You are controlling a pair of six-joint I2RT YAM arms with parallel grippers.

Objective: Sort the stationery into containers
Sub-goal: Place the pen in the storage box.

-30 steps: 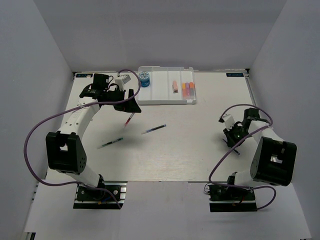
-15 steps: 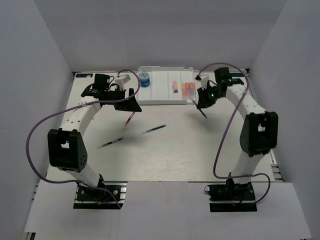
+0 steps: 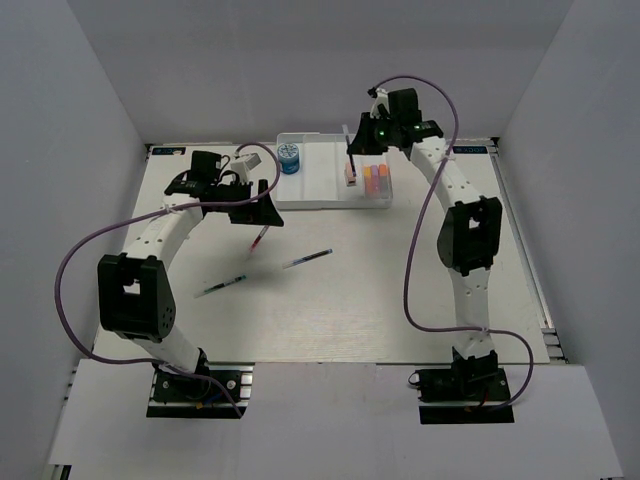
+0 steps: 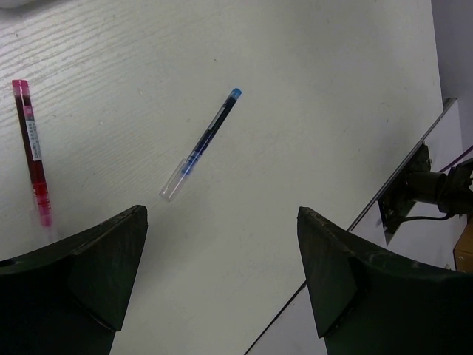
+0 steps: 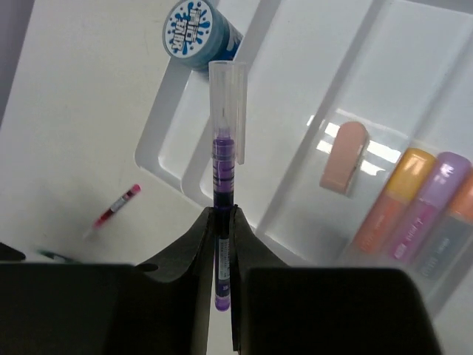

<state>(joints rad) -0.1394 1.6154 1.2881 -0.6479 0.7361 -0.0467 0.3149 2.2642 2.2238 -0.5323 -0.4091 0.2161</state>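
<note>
In the right wrist view the tray [image 5: 295,81] runs off the top and right edges, the markers' [image 5: 403,214] lower ends are hidden behind a finger [image 5: 318,310], and a pen [image 5: 53,256] at left is a blur.

- The right gripper [image 3: 355,140], a second ago low over the near right part of the table [image 3: 400,300] and half a second ago just off the right end of the white tray [image 3: 330,203], now reaches out above that tray.
- The purple pen [image 5: 224,148] clamped in it has come along, from over bare table to over the tray's middle compartments.
- In the overhead view the pen's lower end now overlaps the pinkish eraser [image 5: 344,159], but is held in the air well above it.
</note>
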